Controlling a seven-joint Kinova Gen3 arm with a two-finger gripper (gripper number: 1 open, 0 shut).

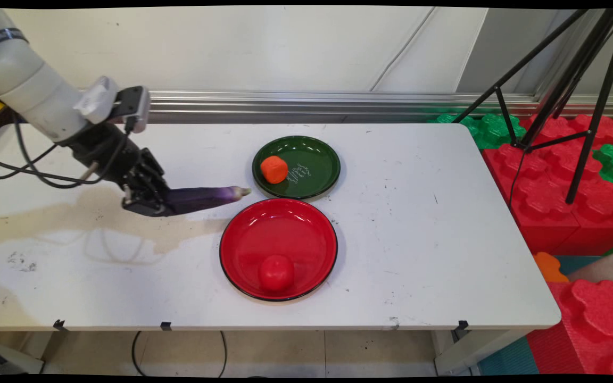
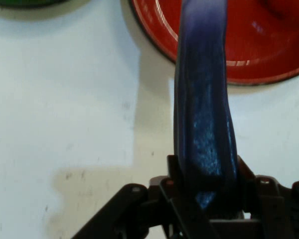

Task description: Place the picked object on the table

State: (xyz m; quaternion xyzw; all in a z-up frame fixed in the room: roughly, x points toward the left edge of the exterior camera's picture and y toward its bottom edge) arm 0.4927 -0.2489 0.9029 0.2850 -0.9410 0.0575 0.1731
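From the main view, the hand (image 1: 149, 199) sits low over the left half of the white counter (image 1: 418, 239), closed around the thick end of a purple eggplant (image 1: 205, 198). The eggplant sticks out nearly level toward the right, so its weight hangs beyond the grip. Its pale tip ends just short of the green plate (image 1: 314, 175), near the gap between that plate and the red plate (image 1: 285, 234). An orange block (image 1: 274, 169) rests on the green plate's left side, and a red tomato-like piece (image 1: 276, 272) lies near the red plate's front rim. The two plates almost touch, one behind the other. A black tripod (image 1: 567, 96) and red and green foam blocks (image 1: 551, 175) stand off the counter's right end.

In the hand view, the eggplant (image 2: 204, 124) runs up the picture from between the fingers (image 2: 177, 184), which press against its sides; the grasp looks firm, well back from the tip. Its far end passes over the rim of the red plate (image 2: 259, 64). A sliver of the green plate (image 2: 25, 2) shows at the top left. The counter (image 2: 65, 99) below is bare but stained.
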